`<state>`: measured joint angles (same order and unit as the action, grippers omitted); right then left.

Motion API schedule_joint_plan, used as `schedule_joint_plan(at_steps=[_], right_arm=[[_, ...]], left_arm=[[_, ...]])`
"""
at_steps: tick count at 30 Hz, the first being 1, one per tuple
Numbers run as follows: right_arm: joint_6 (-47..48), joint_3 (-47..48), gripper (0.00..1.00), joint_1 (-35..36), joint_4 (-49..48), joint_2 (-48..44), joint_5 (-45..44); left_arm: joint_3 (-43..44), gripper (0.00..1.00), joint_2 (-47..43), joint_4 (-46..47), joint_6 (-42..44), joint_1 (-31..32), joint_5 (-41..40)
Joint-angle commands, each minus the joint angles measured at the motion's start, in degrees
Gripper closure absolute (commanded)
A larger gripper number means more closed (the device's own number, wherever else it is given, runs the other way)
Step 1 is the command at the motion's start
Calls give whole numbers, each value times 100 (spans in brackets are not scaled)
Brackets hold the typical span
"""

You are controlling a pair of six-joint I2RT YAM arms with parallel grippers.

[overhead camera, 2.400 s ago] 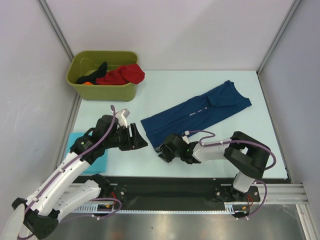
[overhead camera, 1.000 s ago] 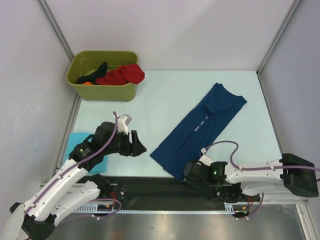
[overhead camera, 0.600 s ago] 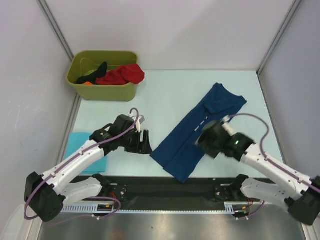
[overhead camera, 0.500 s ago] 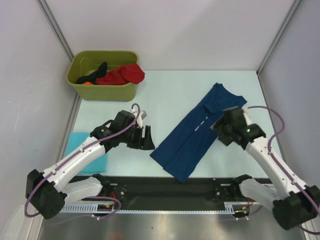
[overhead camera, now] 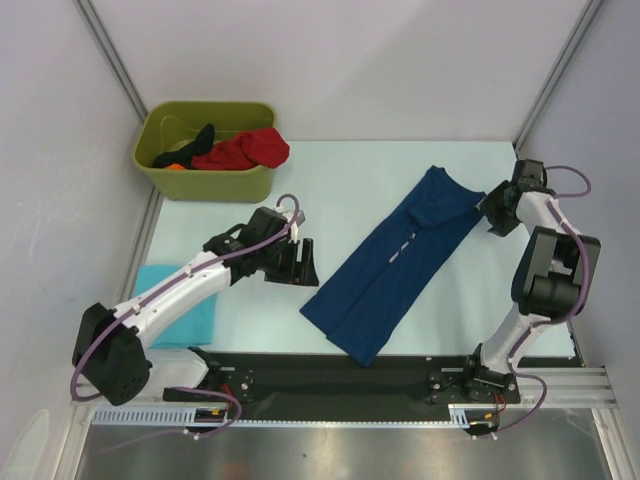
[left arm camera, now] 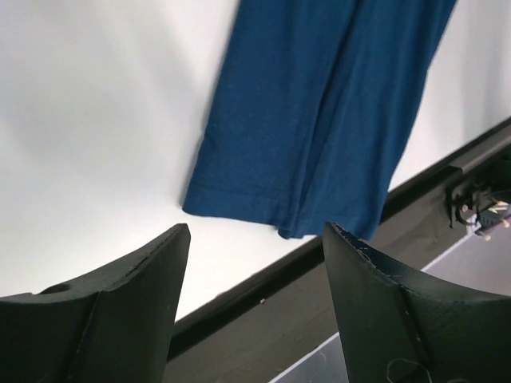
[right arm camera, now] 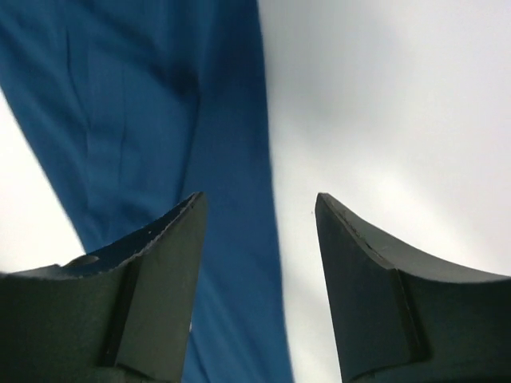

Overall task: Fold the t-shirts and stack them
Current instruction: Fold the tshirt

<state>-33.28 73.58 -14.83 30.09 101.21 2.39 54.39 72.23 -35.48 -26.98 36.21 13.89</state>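
Long folded navy t-shirt (overhead camera: 396, 266), soft cloth

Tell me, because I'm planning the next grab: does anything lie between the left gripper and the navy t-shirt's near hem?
Nothing visible does. The left gripper hangs open just left of the navy t-shirt, and the left wrist view shows only bare table between it and the hem.

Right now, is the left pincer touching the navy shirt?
Apart. The top view shows a strip of bare table between the open left pincer and the navy shirt.
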Motion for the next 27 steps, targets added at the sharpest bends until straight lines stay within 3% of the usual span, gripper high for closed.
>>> schedule_joint_plan(at_steps=[1,11,17,21,22,27], right_arm=[[576,577,39,-239,-748,651,68],[788,2168,41,-398,-1022,2402,367],[674,2503,60,-337,-1250,2851,621],[673,3125,82,-153,-1286,3465,789],[673,3301,92,-117,-1234,3606,763],[559,4765,97,146,-1330,4370,614]], left_arm=[[335,27,318,156,-158,0,-220],[581,27,915,323,-492,-131,-290],[862,27,1416,349,-519,-324,-229],[1125,28,1785,358,-562,-439,-89],[1170,28,1838,375,-571,-456,-71],[1328,28,2146,367,-650,-527,-53]])
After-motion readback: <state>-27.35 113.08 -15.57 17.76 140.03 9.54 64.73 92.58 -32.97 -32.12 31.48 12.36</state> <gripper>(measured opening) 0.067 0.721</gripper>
